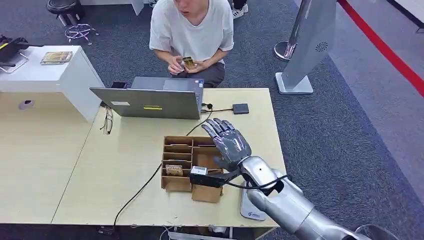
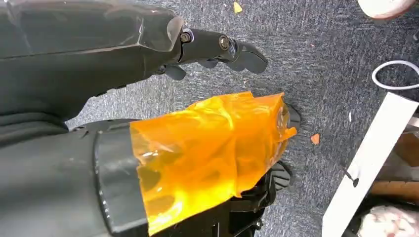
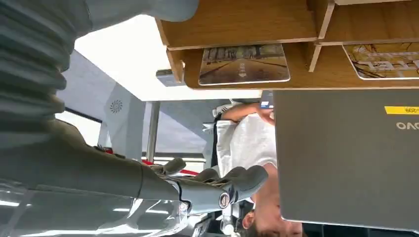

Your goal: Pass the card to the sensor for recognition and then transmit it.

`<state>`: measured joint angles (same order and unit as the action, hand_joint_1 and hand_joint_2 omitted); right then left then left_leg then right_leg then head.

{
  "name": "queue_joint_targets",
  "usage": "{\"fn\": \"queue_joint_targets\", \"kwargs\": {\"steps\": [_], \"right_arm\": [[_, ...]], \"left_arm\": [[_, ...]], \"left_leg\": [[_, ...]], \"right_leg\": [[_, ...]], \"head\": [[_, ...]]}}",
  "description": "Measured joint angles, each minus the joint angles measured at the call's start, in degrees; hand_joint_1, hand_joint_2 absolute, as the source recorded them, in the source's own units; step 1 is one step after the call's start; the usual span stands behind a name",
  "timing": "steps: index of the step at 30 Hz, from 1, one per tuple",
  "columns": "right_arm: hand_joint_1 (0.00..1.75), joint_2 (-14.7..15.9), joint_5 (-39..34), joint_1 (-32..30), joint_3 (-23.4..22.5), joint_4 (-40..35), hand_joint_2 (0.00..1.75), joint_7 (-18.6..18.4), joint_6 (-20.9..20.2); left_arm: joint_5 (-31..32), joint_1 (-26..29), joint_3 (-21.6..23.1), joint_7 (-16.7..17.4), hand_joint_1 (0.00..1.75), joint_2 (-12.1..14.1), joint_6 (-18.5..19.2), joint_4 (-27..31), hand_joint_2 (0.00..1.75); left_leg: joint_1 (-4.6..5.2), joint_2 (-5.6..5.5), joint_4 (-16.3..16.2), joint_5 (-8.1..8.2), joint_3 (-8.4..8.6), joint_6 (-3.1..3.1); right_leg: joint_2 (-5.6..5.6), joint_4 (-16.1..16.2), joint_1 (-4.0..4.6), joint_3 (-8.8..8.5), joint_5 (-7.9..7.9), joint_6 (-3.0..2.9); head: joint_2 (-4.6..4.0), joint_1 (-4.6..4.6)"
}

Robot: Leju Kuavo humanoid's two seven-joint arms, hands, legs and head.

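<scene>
My right hand (image 1: 227,141) hovers flat, fingers spread and holding nothing, over the far right part of a wooden card box (image 1: 176,184). A card (image 1: 174,170) lies in one of its slots. In the right wrist view the fingers (image 3: 222,186) stretch out bare, with two picture cards (image 3: 244,64) (image 3: 383,59) lying in the box's compartments. A person seated beyond the table holds a small gold card (image 1: 188,62) in both hands. A small dark square device (image 1: 240,108) lies on the table by a cable. My left hand (image 2: 212,148) hangs over the carpet holding nothing, its thumb wrapped in orange film.
A grey laptop (image 1: 150,102) stands open behind the box, its back towards me. A black cable (image 1: 145,185) runs across the table. A flat white pad (image 1: 250,207) lies under my right forearm. A white cabinet (image 1: 65,75) with a card on it stands at the left.
</scene>
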<state>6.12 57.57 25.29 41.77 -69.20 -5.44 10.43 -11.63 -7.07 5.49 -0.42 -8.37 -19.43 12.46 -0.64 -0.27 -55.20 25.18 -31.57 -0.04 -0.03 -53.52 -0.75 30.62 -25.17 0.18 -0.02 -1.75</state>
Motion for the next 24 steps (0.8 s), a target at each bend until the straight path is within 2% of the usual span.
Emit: {"fn": "queue_joint_targets", "kwargs": {"steps": [14, 24], "right_arm": [[0.44, -0.1, 0.0, 0.0, 0.0, 0.1, 1.75, 0.0, 0.0], [0.37, -0.4, -0.1, 0.0, 0.1, 0.8, 1.75, 0.0, -0.1]], "left_arm": [[0.1, 0.0, -0.5, 0.2, 0.00, -0.2, 0.0, 0.0, 0.00], [0.2, 0.0, -0.5, 0.3, 0.00, -0.2, 0.0, 0.0, 0.00]], "left_leg": [[0.00, 0.00, 0.0, 0.00, 0.00, 0.00], [0.00, 0.00, 0.0, 0.00, 0.00, 0.00]], "right_leg": [[0.00, 0.0, 0.00, 0.00, 0.00, 0.00], [0.00, 0.0, 0.00, 0.00, 0.00, 0.00]], "head": [[0.00, 0.02], [0.00, 0.02]]}}
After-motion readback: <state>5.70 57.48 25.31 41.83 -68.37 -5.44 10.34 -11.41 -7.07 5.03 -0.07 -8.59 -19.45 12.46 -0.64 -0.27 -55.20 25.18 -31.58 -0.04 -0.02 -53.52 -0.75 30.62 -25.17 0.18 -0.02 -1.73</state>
